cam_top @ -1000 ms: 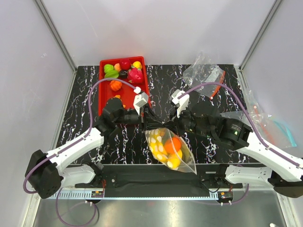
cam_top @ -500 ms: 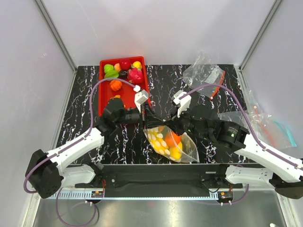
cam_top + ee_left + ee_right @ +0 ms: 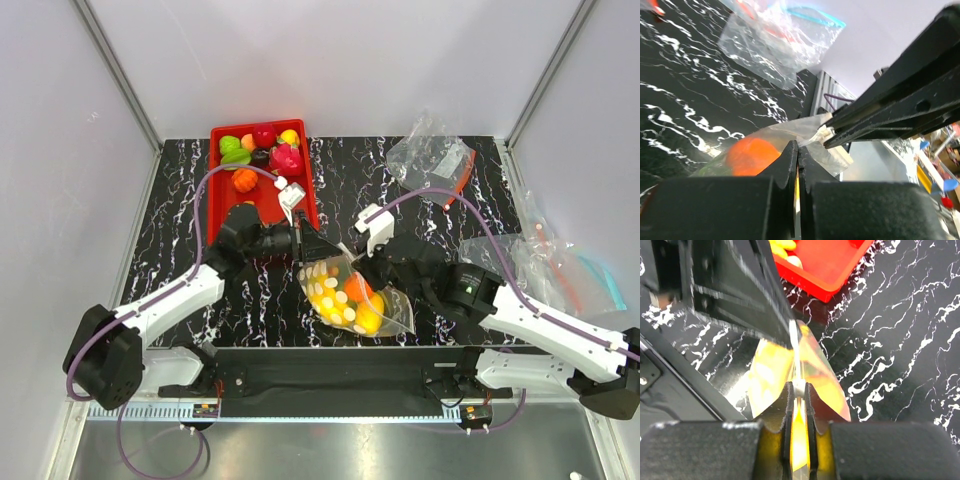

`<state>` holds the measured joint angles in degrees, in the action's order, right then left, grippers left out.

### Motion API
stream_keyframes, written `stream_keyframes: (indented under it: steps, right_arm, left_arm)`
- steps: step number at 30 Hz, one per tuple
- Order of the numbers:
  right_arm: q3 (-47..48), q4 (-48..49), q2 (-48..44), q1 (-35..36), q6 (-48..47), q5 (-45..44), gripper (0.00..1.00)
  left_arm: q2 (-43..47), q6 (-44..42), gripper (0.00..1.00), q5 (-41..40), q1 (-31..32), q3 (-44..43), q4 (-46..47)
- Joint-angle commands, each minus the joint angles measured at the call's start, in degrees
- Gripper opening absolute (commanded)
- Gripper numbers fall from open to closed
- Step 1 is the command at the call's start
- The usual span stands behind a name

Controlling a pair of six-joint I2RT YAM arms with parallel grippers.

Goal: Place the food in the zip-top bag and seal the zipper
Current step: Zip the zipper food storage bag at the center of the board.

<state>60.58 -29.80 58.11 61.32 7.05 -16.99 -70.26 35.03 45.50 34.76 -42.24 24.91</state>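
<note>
Centre of top view: small clear white-dotted plastic zip-top bag (image 3: 340, 300), glossy toy fruits (image 3: 360, 290) inside | left gripper (image 3: 796, 148) clamped on thin whitish zipper strip (image 3: 795, 357) | right gripper (image 3: 799, 388) pinching same strip beside it — probably holding the mouth taut for sealing

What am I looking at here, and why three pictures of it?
Two robot arms are bolted to the near edge of a black marbled table. The wide picture comes from a camera overhead; the two close-ups come from small cameras on each arm's wrist, looking along its own fingers. Each arm ends in a two-fingered hand. The left hand and the right hand both pinch the edge of a dotted clear bag with toy fruit inside. A red tray behind holds more toy fruit, and spare bags lie to the right.
</note>
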Motion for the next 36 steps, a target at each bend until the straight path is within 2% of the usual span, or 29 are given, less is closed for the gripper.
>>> stream_keyframes:
  steps: [1,5,11,14,27,36]
  right_arm:
    - [-0.9,-2.6,-0.5,0.1,-1.9,0.3,0.0]
    - [0.7,-4.7,1.8,0.1,-0.6,3.3,0.0]
    - [8.1,-16.8,6.5,0.1,2.2,7.8,0.0]
    - [10.2,-22.0,7.6,0.1,4.1,8.6,0.0]
    - [4.5,-25.7,1.3,0.0,9.8,13.7,0.0]
    - [6.7,-30.0,2.2,0.0,11.5,16.9,0.0]
  left_arm:
    - [0.7,1.0,0.0,-2.2,-2.5,0.0,6.0]
    - [0.7,-0.2,0.0,-4.2,-3.2,0.1,3.4]
    - [-0.1,-1.1,0.0,-3.8,-3.5,0.1,2.4]
    - [-0.1,-2.8,0.0,-6.6,-3.6,-0.4,-1.0]
    - [-1.5,-1.5,0.0,-10.2,-8.6,-0.2,-6.4]
    - [-0.7,-1.6,0.0,-10.9,-10.2,0.2,-7.5]
